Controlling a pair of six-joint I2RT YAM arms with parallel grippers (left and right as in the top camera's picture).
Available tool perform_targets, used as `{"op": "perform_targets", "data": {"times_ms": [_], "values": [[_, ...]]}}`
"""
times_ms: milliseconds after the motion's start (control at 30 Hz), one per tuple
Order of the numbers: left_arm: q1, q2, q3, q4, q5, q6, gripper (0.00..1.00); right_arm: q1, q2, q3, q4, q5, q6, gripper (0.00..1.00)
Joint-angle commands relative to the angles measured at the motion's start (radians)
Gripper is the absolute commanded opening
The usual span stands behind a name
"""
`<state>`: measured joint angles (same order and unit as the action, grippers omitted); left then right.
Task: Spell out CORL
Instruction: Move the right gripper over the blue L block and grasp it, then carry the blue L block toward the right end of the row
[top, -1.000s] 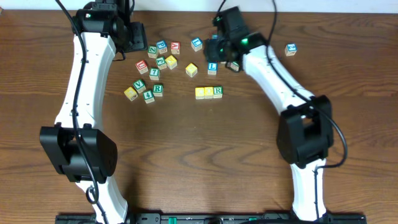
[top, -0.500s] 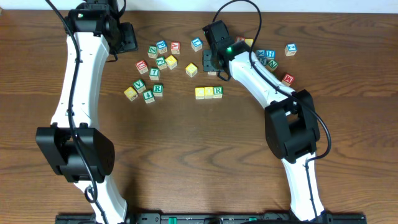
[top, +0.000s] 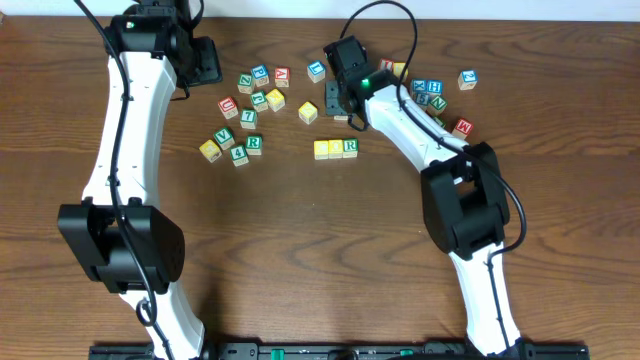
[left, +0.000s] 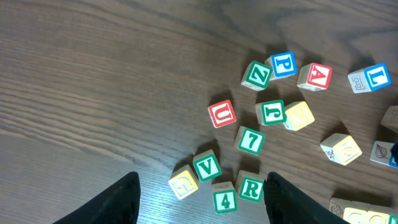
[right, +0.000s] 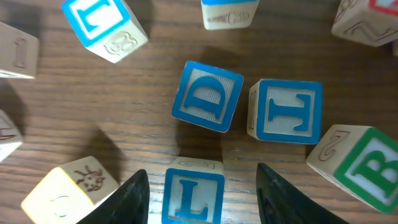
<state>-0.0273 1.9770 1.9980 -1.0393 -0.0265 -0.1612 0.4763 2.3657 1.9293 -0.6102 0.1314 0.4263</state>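
Here | right gripper (right: 201, 173) was seen spread wide, blue L block (right: 193, 199) framed between its fingers, gripped by neither | blue D block (right: 208, 96) and I block (right: 287, 111) were seen just beyond | left gripper (left: 204, 179) was held wide open over the table (left: 93, 74).

The left gripper's (left: 202, 186) two black fingers (left: 121, 200) stand wide apart high above the far part of the dark brown wooden table (left: 93, 74). Between them lie the green-lettered wooden V block (left: 206, 166), the green 4 block (left: 224, 200) and the green R block (left: 250, 186). Farther off sit the red U block (left: 222, 114), the green 7 block (left: 251, 140), the green Z block (left: 257, 75), the blue P block (left: 283, 64) and the red A block (left: 315, 76).
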Motion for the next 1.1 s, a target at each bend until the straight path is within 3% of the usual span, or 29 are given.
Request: {"op": "perform_targets", "data": {"times_ms": [0, 700, 1067], "values": [[0.003, 0.003, 0.014, -0.004, -0.012, -0.016, 0.63, 0.011, 0.027, 0.004, 0.005, 0.004, 0.015, 0.49], [0.003, 0.003, 0.014, -0.007, -0.012, -0.016, 0.63, 0.009, 0.065, 0.004, 0.034, -0.011, -0.032, 0.35], [0.003, 0.003, 0.014, -0.007, -0.012, -0.016, 0.64, 0.007, 0.001, 0.004, 0.012, -0.006, -0.087, 0.29]]}}
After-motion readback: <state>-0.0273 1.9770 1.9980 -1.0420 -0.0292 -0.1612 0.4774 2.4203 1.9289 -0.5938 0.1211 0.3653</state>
